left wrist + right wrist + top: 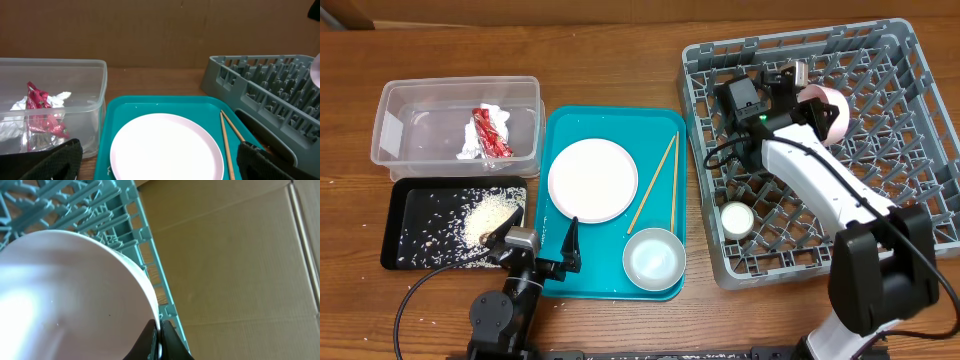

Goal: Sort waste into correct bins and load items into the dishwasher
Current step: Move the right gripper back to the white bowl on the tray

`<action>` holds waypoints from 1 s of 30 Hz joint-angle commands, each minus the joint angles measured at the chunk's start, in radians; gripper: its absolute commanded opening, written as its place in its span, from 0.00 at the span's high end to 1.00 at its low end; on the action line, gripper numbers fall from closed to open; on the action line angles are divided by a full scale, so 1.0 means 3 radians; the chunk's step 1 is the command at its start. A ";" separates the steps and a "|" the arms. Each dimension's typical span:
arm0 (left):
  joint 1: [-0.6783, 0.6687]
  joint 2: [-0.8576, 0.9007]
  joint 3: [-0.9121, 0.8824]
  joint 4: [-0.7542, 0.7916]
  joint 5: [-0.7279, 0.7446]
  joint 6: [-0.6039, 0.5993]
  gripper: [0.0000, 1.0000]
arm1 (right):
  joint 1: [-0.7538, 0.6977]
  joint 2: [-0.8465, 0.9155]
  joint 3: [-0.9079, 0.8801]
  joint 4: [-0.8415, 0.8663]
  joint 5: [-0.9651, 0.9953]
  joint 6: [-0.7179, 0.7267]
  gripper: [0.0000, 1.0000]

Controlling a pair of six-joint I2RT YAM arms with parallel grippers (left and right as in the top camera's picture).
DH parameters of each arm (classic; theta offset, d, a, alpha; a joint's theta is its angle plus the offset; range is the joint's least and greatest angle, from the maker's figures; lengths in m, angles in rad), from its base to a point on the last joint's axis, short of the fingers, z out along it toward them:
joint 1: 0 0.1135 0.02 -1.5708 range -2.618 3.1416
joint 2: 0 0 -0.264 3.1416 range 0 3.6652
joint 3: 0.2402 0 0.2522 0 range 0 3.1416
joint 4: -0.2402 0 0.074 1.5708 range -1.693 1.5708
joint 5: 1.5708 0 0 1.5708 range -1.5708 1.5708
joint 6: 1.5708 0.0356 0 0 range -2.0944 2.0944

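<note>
**Mia:** Where is the left arm?

**Tom:** It is down low at the near edge of the table, folded up short. The left claw (538, 242) points away from the robot, at the near left corner of the teal tray (610, 125).

**Mia:** Is that claw open?

**Tom:** Yes. Its two fingers are spread wide and hold nothing. One finger hangs over the black tray (420, 205), right by the pile of rice (490, 215). The other finger is over the teal tray.

**Mia:** What is close to it?

**Tom:** The near bowl (654, 257) sits on the teal tray, off to the claw's right. The plate (592, 180) lies flat just past the claw. The chopsticks (652, 185) lie beside the plate on its right. Farther back on the left is the clear tub (460, 85), with the red wrapper (492, 132) and some white tissue inside.

**Mia:** And the right arm?

**Tom:** It starts at the near right corner and stretches out long over the grey rack (910, 150). The cup (736, 218) sits in the rack's near left part, beside the arm.

**Mia:** What about its claw?

**Tom:** The right claw (802, 92) is pinched tight on the rim of the far bowl (832, 115). That bowl is tipped up on its edge in the far part of the rack. I cannot tell if it touches the rack.
</note>
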State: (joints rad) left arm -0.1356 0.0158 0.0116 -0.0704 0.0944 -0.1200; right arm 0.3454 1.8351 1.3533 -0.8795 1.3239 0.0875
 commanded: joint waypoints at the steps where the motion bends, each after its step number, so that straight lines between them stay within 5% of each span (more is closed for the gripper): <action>1: 0.0020 -0.0038 -0.0023 0.0008 0.0023 0.0004 0.00 | 0.0051 0.0088 -0.0017 0.0015 0.0006 -0.0057 0.96; 10: 0.0020 -0.0037 -0.0023 0.0008 0.0023 0.0004 0.00 | 0.0408 0.0088 -0.0017 -0.0103 0.0033 -0.0056 0.95; 21: 0.0020 -0.0037 -0.0023 0.0008 0.0023 0.0004 0.00 | 0.0997 -0.0010 0.0100 -0.0362 -0.0376 0.0065 0.48; 25: 0.0020 -0.0037 -0.0023 0.0008 0.0023 0.0004 0.00 | 0.1242 -0.0197 0.0449 -0.0587 -0.1467 0.0582 0.42; 30: 0.0020 -0.0038 -0.0023 0.0008 0.0023 0.0004 0.00 | 0.1254 -0.0488 0.0650 -0.0633 -0.4260 0.0665 0.32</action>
State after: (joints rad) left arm -0.1356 0.0158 0.0116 -0.0704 0.0944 -0.1200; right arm 0.7261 1.7443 1.5185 -1.0657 0.5549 0.2481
